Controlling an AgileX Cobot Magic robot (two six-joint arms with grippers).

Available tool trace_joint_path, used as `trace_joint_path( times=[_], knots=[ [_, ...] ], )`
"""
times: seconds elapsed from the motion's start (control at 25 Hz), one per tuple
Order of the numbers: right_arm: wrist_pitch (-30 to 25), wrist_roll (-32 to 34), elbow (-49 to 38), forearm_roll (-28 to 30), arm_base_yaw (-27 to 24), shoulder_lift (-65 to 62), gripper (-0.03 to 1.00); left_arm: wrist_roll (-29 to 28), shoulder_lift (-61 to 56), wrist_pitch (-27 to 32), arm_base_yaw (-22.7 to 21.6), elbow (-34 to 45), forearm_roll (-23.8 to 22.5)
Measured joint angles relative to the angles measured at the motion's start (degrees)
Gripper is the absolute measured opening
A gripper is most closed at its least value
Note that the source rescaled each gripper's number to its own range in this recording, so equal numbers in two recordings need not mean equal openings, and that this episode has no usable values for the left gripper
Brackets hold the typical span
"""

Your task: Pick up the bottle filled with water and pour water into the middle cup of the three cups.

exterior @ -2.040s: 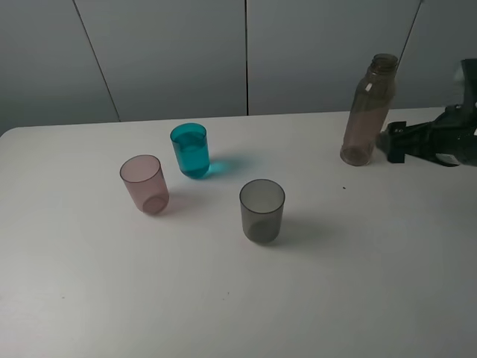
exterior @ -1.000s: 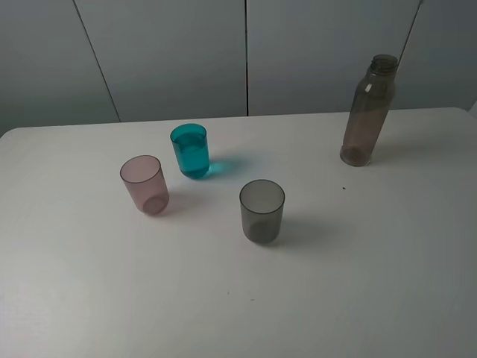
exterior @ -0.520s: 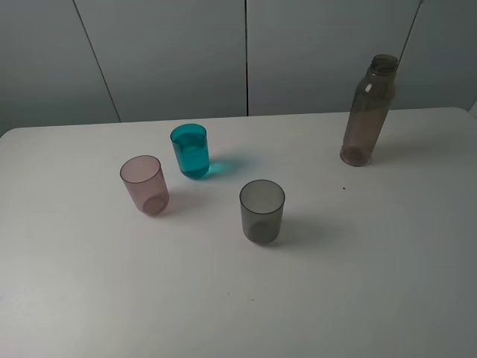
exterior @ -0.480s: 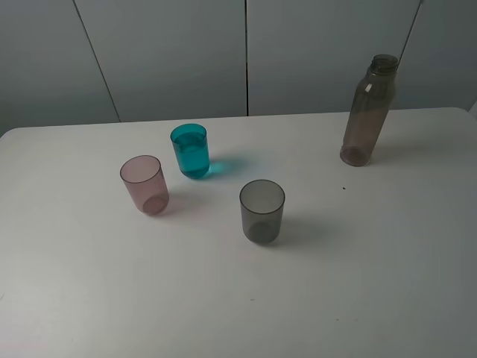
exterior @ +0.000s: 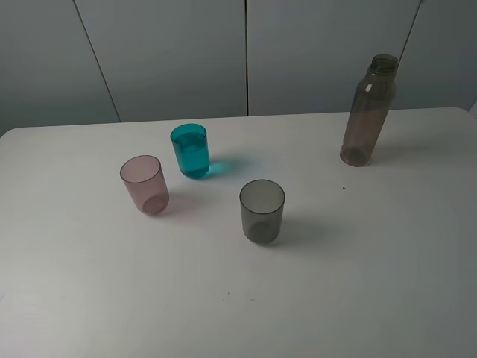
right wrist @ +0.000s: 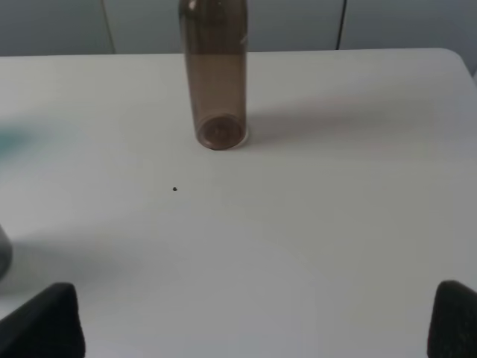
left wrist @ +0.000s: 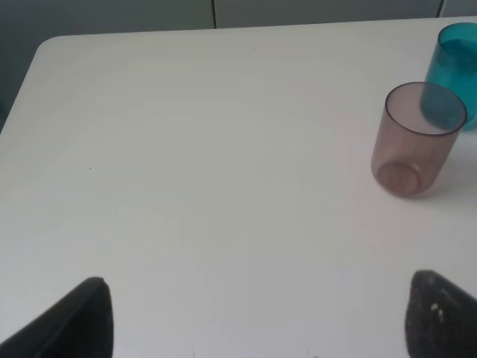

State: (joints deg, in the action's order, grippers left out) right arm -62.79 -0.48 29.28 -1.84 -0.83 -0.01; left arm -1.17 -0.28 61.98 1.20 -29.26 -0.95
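Note:
The smoky brown-grey bottle [exterior: 367, 110] stands upright and uncapped at the back right of the white table [exterior: 373, 283]; it also shows in the right wrist view [right wrist: 215, 71]. The teal-blue cup [exterior: 191, 150] holds water and stands between the pale pink cup [exterior: 144, 184] and the smoky grey cup [exterior: 261, 210]. No gripper shows in the exterior view. My left gripper [left wrist: 257, 317] is open, well short of the pink cup [left wrist: 417, 139] and teal cup [left wrist: 452, 63]. My right gripper [right wrist: 253, 321] is open and empty, well back from the bottle.
A small dark speck [exterior: 343, 187] lies on the table near the bottle. Grey wall panels [exterior: 246, 52] stand behind the table's far edge. The grey cup's edge [right wrist: 3, 253] shows in the right wrist view.
Two seconds ago my right gripper was beside the bottle at the right edge. It has since withdrawn out of the exterior view. The bottle and cups have not moved.

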Motion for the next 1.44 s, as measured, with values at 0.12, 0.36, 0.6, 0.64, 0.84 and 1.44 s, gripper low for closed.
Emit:
trace_joint_path(
  times=[0.12,0.36,0.6,0.64,0.84,1.44],
  knots=[
    [-0.1,0.0,0.0,0.2,-0.6,0.0,1.00,0.0,0.0,0.0,0.0,0.0,0.0],
    [-0.1,0.5,0.0,0.4,-0.6,0.0,1.00,0.0,0.0,0.0,0.0,0.0,0.0],
    [-0.1,0.5,0.0,0.4,-0.6,0.0,1.00,0.0,0.0,0.0,0.0,0.0,0.0],
    [-0.1,0.5,0.0,0.4,-0.6,0.0,1.00,0.0,0.0,0.0,0.0,0.0,0.0],
    [-0.1,0.5,0.0,0.4,-0.6,0.0,1.00,0.0,0.0,0.0,0.0,0.0,0.0],
    [-0.1,0.5,0.0,0.7,-0.6,0.0,1.00,0.0,0.0,0.0,0.0,0.0,0.0]
  ],
)
